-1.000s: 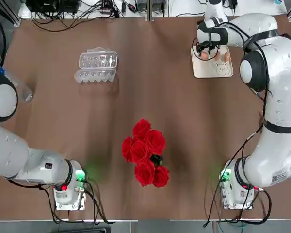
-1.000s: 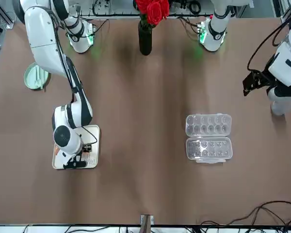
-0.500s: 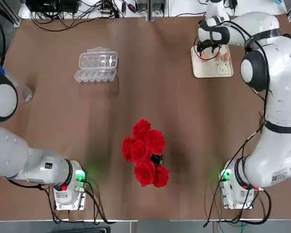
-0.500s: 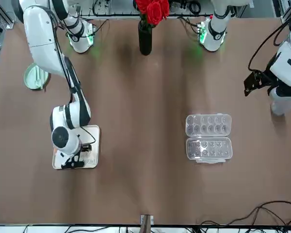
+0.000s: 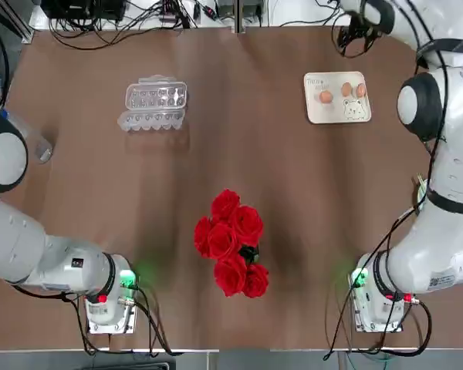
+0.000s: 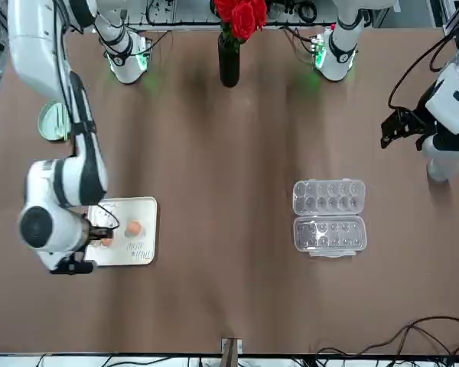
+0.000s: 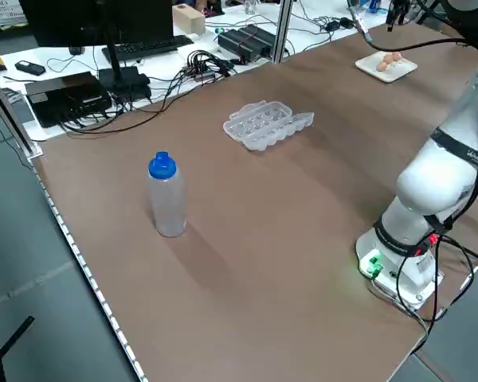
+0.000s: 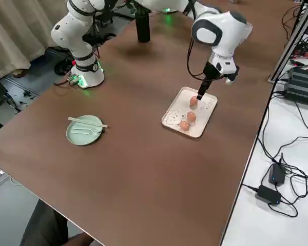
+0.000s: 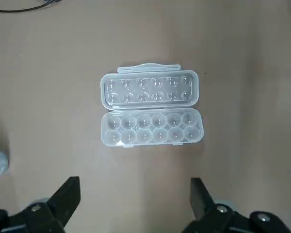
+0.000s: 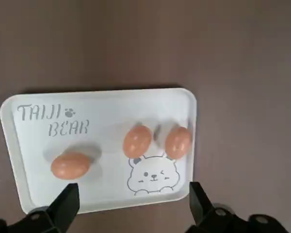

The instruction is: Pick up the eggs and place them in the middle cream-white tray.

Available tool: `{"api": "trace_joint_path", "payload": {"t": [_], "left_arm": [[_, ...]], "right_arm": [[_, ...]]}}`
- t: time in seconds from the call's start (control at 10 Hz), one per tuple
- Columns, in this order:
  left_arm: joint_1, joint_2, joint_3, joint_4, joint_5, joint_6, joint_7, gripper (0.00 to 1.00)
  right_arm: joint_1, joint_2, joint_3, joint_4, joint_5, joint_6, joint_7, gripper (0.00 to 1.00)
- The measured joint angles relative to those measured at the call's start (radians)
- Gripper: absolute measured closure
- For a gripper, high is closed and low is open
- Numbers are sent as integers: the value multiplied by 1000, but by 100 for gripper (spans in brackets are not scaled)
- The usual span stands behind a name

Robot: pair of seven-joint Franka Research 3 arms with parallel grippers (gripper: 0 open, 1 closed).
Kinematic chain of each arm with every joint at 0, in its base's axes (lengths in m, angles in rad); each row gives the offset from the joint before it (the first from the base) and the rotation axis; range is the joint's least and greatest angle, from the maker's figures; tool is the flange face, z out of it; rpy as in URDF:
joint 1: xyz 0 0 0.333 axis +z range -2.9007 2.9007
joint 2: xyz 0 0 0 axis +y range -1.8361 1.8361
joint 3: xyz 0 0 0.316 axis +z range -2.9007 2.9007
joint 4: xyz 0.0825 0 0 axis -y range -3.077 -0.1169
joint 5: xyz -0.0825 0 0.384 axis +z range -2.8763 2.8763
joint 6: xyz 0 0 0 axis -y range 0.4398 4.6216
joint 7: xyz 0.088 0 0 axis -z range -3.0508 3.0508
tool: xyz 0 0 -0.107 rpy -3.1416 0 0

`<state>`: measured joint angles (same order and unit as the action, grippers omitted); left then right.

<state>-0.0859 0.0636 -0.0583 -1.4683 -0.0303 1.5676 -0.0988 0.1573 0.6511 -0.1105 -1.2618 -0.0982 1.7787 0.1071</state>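
Note:
Three brown-orange eggs (image 10: 137,141) lie on the middle cream-white tray (image 10: 19,145), two side by side above the bear drawing and one apart under the lettering. In the top view the tray (image 5: 316,114) sits at the far right of the table with the eggs (image 5: 326,97) on it. My right gripper (image 10: 133,187) hangs open above the tray, nothing between its fingers; from the right side it (image 8: 201,94) hovers over the tray's far end. My left gripper (image 9: 134,180) is open and empty, high above the clear egg carton (image 9: 152,110).
The empty carton (image 5: 154,105) lies open on the far side, left of centre. A vase of red roses (image 5: 233,243) stands near the middle front. A pale green plate (image 8: 85,129) with a fork lies near the right edge, a blue-capped bottle (image 7: 167,195) near the left edge.
My right gripper has opened, leaving an egg on the tray, and has risen away. All three eggs now lie uncovered. The left arm has barely moved.

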Motion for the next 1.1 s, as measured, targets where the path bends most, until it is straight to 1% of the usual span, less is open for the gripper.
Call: {"api": "trace_joint_path", "payload": {"t": [0.1,0.3,0.5,0.8,1.0,1.1], "left_arm": [[1,0,0,0,-2,0,0,0],[1,0,0,0,-12,0,0,0],[2,0,0,0,-12,0,0,0],[3,0,0,0,-12,0,0,0],[4,0,2,0,-12,0,0,0],[5,0,2,0,-12,0,0,0]], "right_arm": [[-27,-43,0,11,0,-31,-2,0],[-75,-162,-2,-9,1,-86,-69,0],[-106,-295,-18,-92,2,-96,-130,0],[-123,-470,-35,-204,27,-100,-146,0],[-124,-549,-29,-271,69,-102,-150,0],[-126,-574,-29,-281,103,-101,-150,0]]}}
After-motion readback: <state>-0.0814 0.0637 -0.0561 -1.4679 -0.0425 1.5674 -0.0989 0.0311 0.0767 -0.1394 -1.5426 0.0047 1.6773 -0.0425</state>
